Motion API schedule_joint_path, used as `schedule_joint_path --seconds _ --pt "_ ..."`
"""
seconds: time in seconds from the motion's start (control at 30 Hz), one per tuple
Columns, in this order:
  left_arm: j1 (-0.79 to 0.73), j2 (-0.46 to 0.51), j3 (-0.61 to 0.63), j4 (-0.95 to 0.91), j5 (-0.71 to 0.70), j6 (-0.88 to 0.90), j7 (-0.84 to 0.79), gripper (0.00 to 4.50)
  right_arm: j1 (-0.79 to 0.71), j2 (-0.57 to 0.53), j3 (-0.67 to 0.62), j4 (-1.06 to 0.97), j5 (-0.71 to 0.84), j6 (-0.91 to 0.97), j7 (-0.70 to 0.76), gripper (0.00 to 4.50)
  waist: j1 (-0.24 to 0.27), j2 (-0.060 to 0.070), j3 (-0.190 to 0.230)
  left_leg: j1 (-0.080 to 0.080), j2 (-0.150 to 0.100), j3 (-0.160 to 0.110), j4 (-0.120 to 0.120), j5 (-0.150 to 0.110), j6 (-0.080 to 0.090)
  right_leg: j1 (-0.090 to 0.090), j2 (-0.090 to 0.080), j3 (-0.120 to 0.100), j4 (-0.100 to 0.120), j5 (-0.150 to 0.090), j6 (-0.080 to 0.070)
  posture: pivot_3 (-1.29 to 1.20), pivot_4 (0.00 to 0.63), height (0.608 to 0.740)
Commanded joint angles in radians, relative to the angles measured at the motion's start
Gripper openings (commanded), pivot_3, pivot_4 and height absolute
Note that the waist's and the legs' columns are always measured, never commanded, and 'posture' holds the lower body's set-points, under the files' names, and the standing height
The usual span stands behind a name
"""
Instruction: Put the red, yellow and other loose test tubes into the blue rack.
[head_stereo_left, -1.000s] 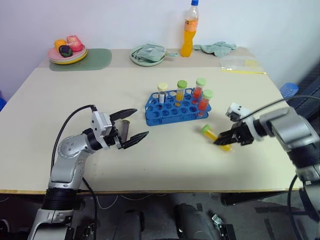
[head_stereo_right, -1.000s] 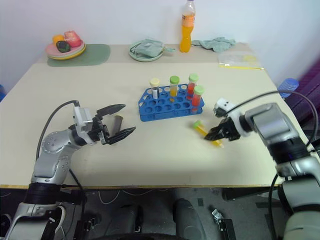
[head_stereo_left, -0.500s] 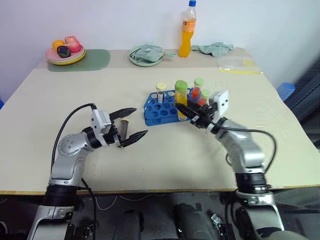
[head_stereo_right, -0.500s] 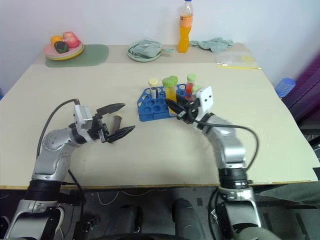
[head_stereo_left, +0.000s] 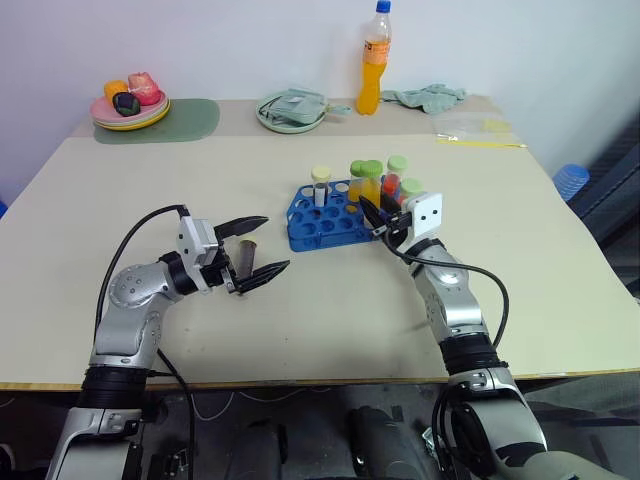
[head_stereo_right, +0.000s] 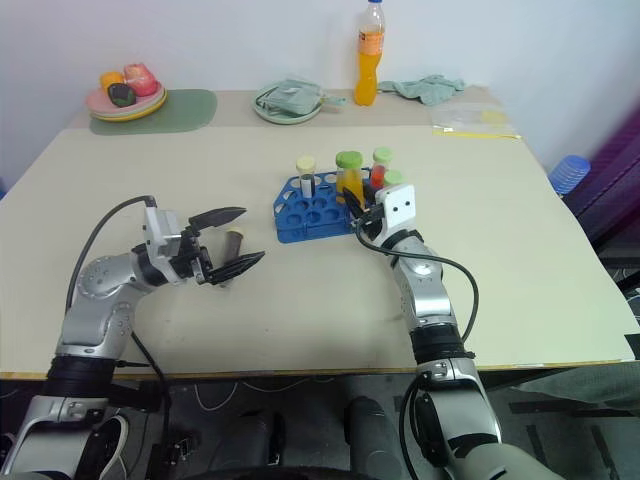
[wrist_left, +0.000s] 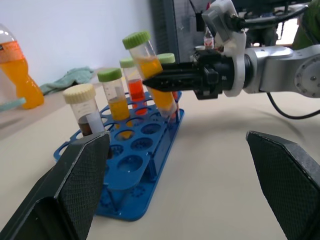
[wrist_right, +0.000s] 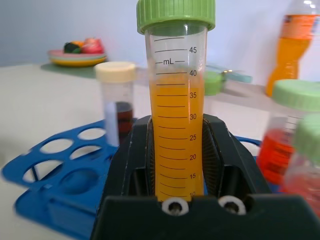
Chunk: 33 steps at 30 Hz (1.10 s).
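The right tool (head_stereo_left: 372, 215) is clamped on a yellow-orange test tube (wrist_left: 150, 77) with a green cap, holding it by the lower body so the cap end stays free. The tube leans over the blue rack (head_stereo_left: 318, 232), its base at the rack's near right edge; from the left wrist view it looks aimed at a hole there, though whether the tip has entered one cannot be told. The tilt probably needs straightening before the tube will slide down.

In the rack stand four others: a cream-capped tube (head_stereo_left: 321, 185) of dark liquid at roughly 10 o'clock, a yellow one (wrist_left: 113, 92) beside it, and two red ones (head_stereo_left: 397, 177) toward 2 o'clock.

The left tool (head_stereo_left: 254, 247) hangs spread wide and empty above the bench (head_stereo_left: 150, 180), at 9 o'clock from the rack, its fingers either side of a small dark brown tube (head_stereo_left: 247, 254) lying there, likely waiting its turn.
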Motion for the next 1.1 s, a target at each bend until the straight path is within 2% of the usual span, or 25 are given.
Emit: schedule_joint_path --seconds 0.03,0.63,0.87,1.1 --pt "0.003 0.011 0.026 -0.045 -0.018 0.001 0.003 4.5 -0.04 0.014 -0.004 0.001 0.014 -0.025 -0.013 0.78 0.0 0.0 0.0 0.0 0.0 0.0 0.0 0.0 0.0 0.0 0.0 0.0 0.0 0.0 0.0 0.0 0.15 0.74" --pt "-0.003 0.021 0.028 -0.056 -0.02 0.009 0.012 4.5 -0.059 0.031 0.013 0.122 -0.019 -0.109 -0.062 0.78 0.0 0.0 0.0 0.0 0.0 0.0 0.0 0.0 0.0 0.0 -0.001 0.0 0.0 0.0 0.0 0.0 0.15 0.74" --pt "-0.007 0.031 0.03 -0.06 -0.021 0.016 0.009 4.5 -0.072 0.029 -0.008 0.157 0.001 -0.124 -0.072 0.78 0.001 0.0 0.0 0.0 0.0 0.0 0.0 0.0 0.0 0.0 -0.001 0.0 0.0 0.0 -0.001 0.0 0.15 0.74" --pt "-0.014 0.034 0.028 -0.057 -0.02 0.018 0.008 4.5 -0.058 0.085 -0.038 0.127 0.078 -0.093 -0.073 0.78 0.0 0.0 0.0 0.0 0.0 0.0 0.0 0.0 0.0 0.0 -0.001 0.0 0.0 0.0 0.0 0.0 0.15 0.74"
